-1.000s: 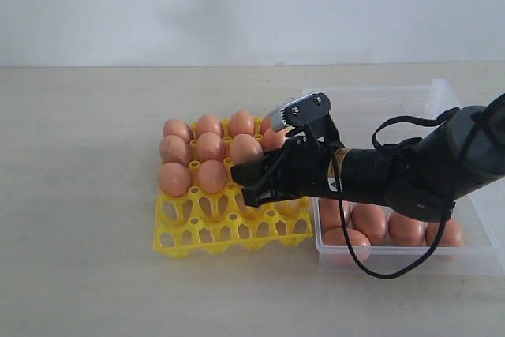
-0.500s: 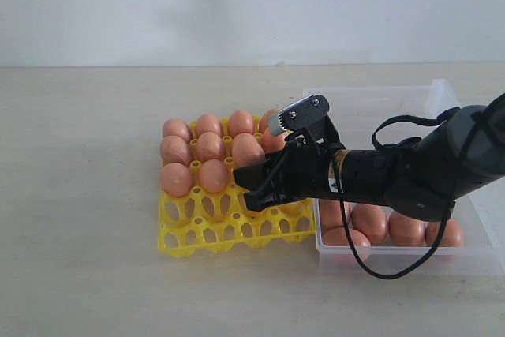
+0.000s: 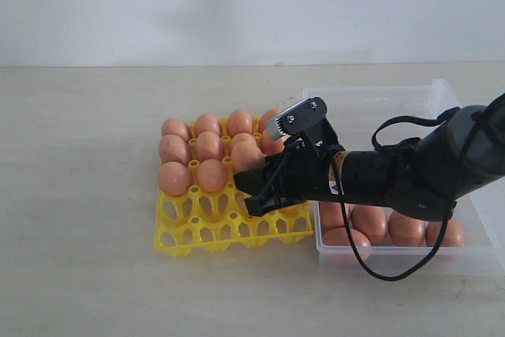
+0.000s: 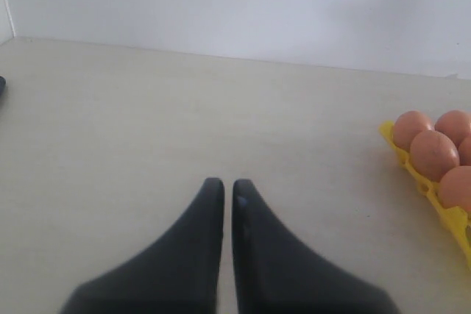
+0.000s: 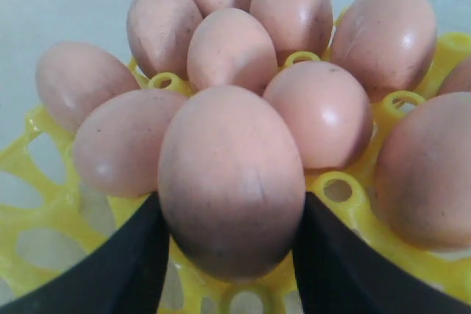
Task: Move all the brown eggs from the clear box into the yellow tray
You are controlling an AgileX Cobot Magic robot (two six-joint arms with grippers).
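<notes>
Pale beige surface (image 3: 79,195) is stretching back to a white wall (image 3: 237,5) in the exterior view. The yellow tray (image 3: 189,236) is sitting near the centre, with the clear box (image 3: 379,99) just beside it at 3 o'clock. The brown eggs (image 3: 193,147) are filling the tray's far rows toward 12 o'clock, while the cups toward 6 o'clock are standing open. More eggs are lying along the box's near wall. The dark right arm (image 3: 410,175) is reaching in from 3 o'clock across the box. The right hand (image 3: 254,185) is gripping a brown egg (image 3: 246,155) over the tray's middle, next to the seated eggs; whether it is touching a cup cannot be told.

From the left wrist, the left hand (image 4: 223,185) is hovering over the surface, its two black fingers (image 4: 191,240) drawn almost together with only a thin slit between, holding nothing. A corner of the yellow tray (image 4: 445,215) is showing well apart from it, carrying several brown eggs (image 4: 433,154).

From the right wrist, the right hand (image 5: 232,215) is clasping the brown egg (image 5: 232,174) between two black fingers (image 5: 125,262), one pressing on each side. Beyond it, other brown eggs (image 5: 232,45) are crowding the yellow tray (image 5: 360,218), with its posts (image 5: 300,56) poking up between them.
</notes>
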